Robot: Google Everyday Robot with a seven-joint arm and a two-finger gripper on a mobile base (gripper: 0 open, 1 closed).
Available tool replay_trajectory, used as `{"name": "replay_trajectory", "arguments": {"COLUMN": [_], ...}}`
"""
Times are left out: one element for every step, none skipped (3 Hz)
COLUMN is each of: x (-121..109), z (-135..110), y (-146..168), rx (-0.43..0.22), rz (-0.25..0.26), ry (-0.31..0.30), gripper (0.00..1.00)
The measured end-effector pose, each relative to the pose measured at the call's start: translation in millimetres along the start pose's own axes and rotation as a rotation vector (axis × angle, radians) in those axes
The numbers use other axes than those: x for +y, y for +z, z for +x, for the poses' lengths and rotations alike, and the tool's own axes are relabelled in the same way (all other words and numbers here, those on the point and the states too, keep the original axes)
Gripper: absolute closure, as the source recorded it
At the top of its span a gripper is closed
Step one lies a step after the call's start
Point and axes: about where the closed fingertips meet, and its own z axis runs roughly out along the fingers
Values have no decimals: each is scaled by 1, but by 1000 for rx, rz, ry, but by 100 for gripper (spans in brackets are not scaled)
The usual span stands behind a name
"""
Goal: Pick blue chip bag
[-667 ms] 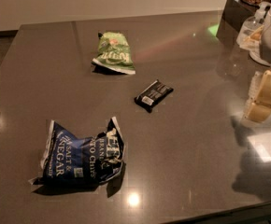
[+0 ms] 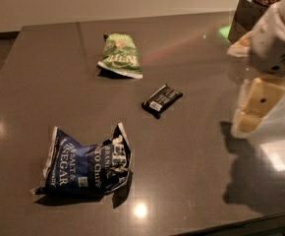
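Observation:
The blue chip bag lies crumpled on the dark table at the front left, navy foil with white "SALT & VINEGAR" lettering. My gripper hangs at the right edge of the view, above the table's right side, far to the right of the bag and holding nothing that I can see. Its shadow falls on the table below it.
A green chip bag lies at the back centre. A small black wrapped bar lies mid-table between the gripper and the bags. A dark box with a jar on top stands at the back right. The table's front edge runs along the bottom right.
My gripper and arm have moved a little to the left, further over the table. The bags and the bar have not moved.

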Motion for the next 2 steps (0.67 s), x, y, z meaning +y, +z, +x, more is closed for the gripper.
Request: {"name": "replay_trajectory", "arguments": {"x": [36,67], "z": [-68,-109], "y": [32,58], "rx": [-99,-156], "rz": [-83,-141], "ry": [-146,-239], "gripper": [0,0]}}
